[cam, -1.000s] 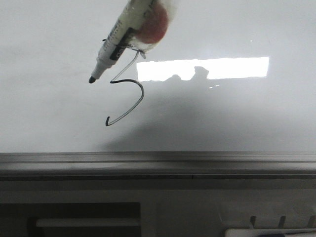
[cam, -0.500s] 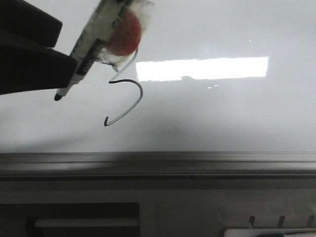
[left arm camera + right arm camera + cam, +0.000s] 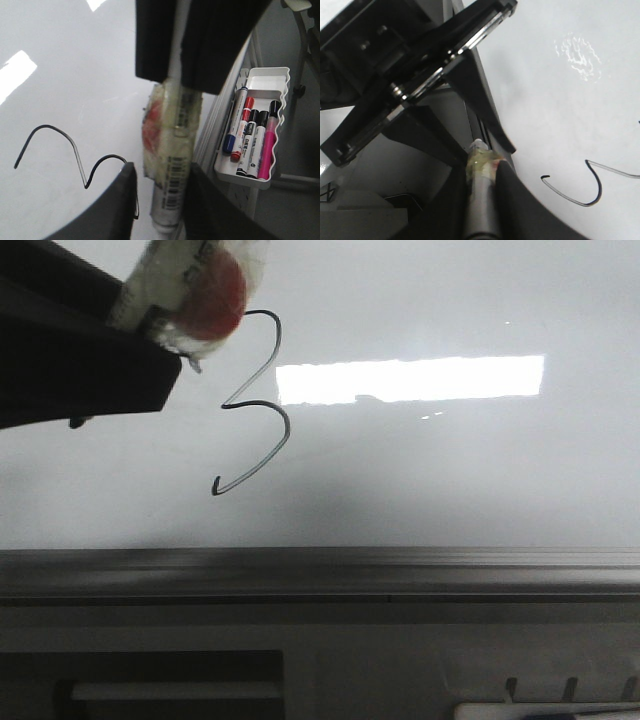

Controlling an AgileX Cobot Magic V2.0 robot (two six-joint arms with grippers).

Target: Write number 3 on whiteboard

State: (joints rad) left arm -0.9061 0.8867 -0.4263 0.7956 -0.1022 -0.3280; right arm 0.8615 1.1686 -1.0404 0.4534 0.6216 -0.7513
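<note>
Status: stroke complete, tool retracting.

The marker pen (image 3: pixel 190 285) has moved up and to the left in the front view within the last sec. Its tip, clear of the board beside the digit a moment ago, is now hidden behind a dark gripper body that has come in from the left edge. Result: the number 3 (image 3: pixel 255 403) is mostly uncovered, except the left end of the top hook.

Location: the 3 sits on the whiteboard (image 3: pixel 450 470), left of centre, just left of the bright reflection and well above the bottom rail (image 3: pixel 400 570). Line is thin, closed by a hooked tail; no gaps visible.

Right gripper (image 3: pixel 480 200): fingers clamped on the pen barrel.
Left gripper (image 3: pixel 160 210): fingers sit either side of the pen; contact vs. clearance cannot be determined.

Assessment: writing appears done. Both claws at one pen suggests a handover or stow, poss. to the marker tray (image 3: pixel 266 75).
</note>
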